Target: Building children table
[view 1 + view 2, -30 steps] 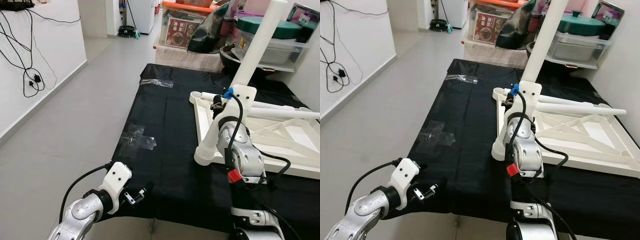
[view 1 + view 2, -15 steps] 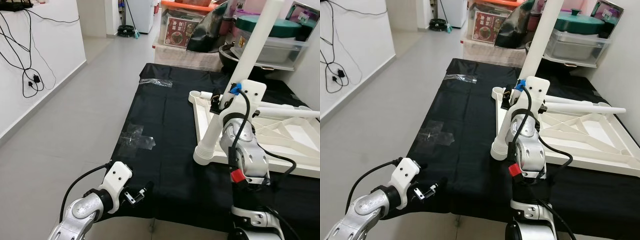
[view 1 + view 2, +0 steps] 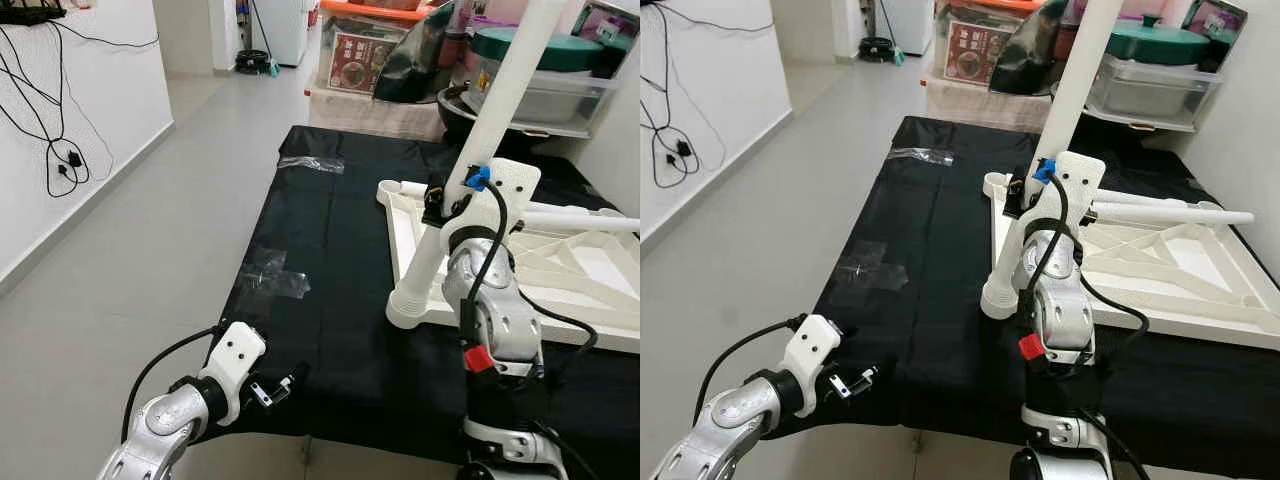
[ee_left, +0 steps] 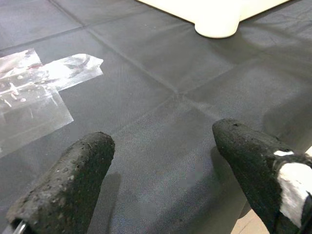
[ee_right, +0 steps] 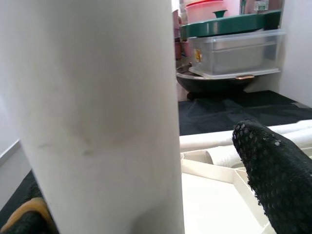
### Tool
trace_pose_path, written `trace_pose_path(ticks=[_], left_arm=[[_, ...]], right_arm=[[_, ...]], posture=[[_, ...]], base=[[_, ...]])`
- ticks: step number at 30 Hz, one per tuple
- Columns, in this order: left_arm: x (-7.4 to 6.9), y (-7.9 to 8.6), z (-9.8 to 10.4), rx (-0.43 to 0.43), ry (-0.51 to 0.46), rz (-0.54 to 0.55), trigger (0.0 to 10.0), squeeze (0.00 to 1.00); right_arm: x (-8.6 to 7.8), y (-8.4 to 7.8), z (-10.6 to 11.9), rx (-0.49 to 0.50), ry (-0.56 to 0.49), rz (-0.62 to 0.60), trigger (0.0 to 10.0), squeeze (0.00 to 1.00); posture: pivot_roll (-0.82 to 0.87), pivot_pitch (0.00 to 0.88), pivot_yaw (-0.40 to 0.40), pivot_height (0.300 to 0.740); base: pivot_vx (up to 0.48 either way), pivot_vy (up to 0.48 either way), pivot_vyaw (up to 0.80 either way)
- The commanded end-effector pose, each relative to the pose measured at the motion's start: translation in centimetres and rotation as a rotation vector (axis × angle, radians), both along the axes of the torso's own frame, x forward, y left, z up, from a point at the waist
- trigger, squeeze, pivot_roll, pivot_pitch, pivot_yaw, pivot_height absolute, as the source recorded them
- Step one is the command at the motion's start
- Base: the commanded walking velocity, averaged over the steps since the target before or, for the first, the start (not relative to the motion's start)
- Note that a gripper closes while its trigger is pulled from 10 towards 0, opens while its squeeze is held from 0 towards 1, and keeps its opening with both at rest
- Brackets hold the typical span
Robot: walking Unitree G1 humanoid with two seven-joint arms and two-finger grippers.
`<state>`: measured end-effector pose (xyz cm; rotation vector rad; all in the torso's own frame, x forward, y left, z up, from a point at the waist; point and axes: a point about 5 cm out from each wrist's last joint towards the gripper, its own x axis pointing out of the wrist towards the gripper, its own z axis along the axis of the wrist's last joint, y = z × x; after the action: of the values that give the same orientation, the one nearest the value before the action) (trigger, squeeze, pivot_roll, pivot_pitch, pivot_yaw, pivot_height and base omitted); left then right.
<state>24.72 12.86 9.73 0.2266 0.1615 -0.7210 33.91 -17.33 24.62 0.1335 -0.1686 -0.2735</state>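
A white children's table (image 3: 600,335) lies upside down on a black cloth (image 3: 330,250). A long white table leg (image 3: 500,105) rises from its near left corner, with the wide foot (image 3: 408,308) on that corner. My right gripper (image 3: 437,203) straddles this leg partway up. In the right wrist view the leg (image 5: 97,122) lies against one side, and a gap shows between it and the other black finger (image 5: 278,170). Another white leg (image 3: 580,220) lies flat across the table's underside. My left gripper (image 4: 161,165) hovers open low over the cloth's near left edge, holding nothing.
Clear tape patches (image 3: 275,275) and a plastic wrapper (image 3: 315,165) lie on the cloth. Storage boxes, a green-lidded tub (image 3: 540,90) and a dark bowl crowd the back. Grey floor lies to the left, with cables (image 3: 60,160) on the white wall.
My right wrist has shifted to the right and slightly up along the standing leg. The left arm has stayed put.
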Motion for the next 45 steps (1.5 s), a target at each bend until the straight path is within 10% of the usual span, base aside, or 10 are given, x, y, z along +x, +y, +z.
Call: trace_pose_path(ticks=[1, 45], left_arm=[[-0.1, -0.4, -0.3, 0.01, 0.004, -0.021, 10.0, 0.0], [-0.2, -0.4, -0.3, 0.009, 0.011, -0.029, 10.0, 0.0]], right_arm=[[0.1, -0.2, 0.3, 0.011, -0.015, 0.015, 10.0, 0.0], [2.0, -1.9, 0.2, -0.096, 0.053, 0.362, 10.0, 0.0]], posture=[[0.02, 0.0, -0.089, 0.74], [0.01, 0.0, -0.085, 0.74]], base=[[0.0, 0.0, 0.0], [0.0, 0.0, 0.0]])
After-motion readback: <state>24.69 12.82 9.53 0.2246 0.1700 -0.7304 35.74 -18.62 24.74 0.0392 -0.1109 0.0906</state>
